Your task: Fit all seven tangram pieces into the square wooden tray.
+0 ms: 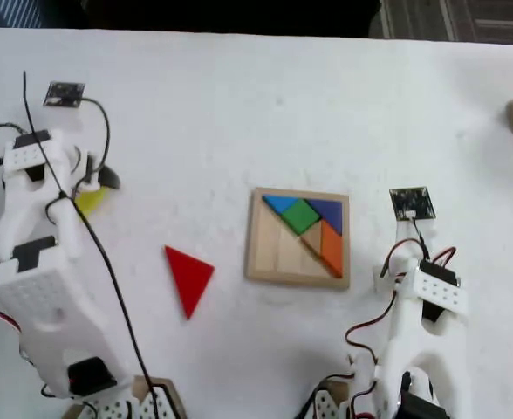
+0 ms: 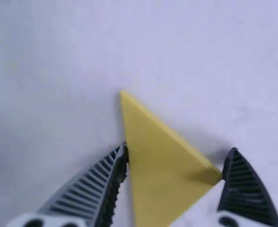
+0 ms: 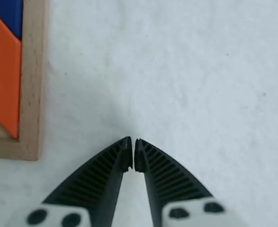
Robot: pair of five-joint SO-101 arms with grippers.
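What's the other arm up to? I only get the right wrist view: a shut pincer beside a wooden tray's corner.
Observer: The left pincer grips a yellow triangle, a finger against each side.
Operator: Is the tray full?
Observer: No. In the high view the tray holds blue, green and orange pieces, but its part toward the left arm looks bare.
Operator: Any other loose piece?
Observer: A red triangle lies flat between the tray and the left arm.

left pincer (image 2: 177,152) | clamped on yellow triangle (image 2: 162,184), touching two of its edges | white table (image 2: 58,71) beneath
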